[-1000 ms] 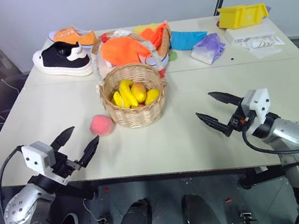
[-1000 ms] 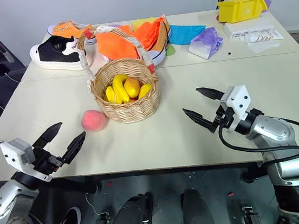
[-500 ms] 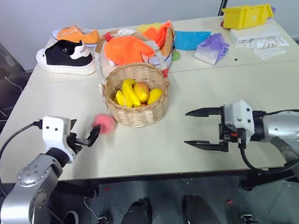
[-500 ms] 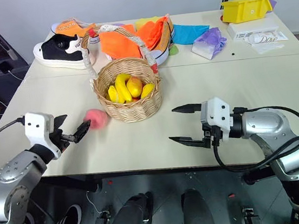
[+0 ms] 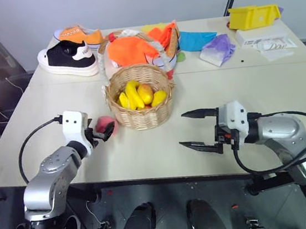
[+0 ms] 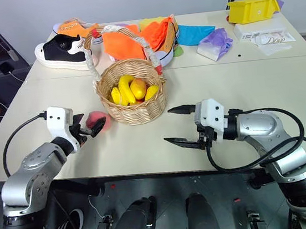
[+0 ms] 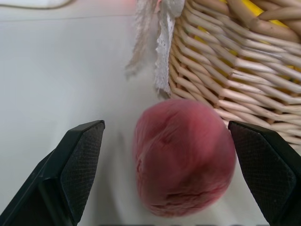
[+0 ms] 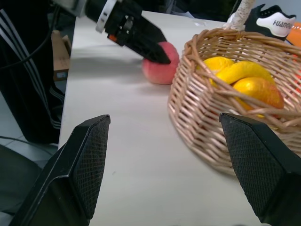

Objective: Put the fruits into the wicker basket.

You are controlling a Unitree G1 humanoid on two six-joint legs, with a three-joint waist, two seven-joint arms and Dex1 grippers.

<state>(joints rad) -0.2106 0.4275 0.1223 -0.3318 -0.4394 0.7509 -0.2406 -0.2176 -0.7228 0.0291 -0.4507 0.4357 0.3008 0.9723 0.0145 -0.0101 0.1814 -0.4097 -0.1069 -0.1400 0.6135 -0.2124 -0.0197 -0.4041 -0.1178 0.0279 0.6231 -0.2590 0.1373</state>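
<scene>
Pink-red round peach (image 7: 183, 157) on the table between the spread jaws of left gripper (image 5: 100, 133), beside round tan wicker basket (image 5: 142, 113).
Left wrist view shows both pads clear of it; right gripper (image 5: 198, 129) released, empty; one peach, one curved yellow banana (image 5: 133, 93) in basket.

Head stereo pair; two close wrist views

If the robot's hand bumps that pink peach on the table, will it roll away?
Probably a little. The peach looks round and sits loose on the flat table, so a nudge could roll it. The wicker basket stands right beside it and might stop it. The left hand has an open finger on each side, which should help trap it.
</scene>
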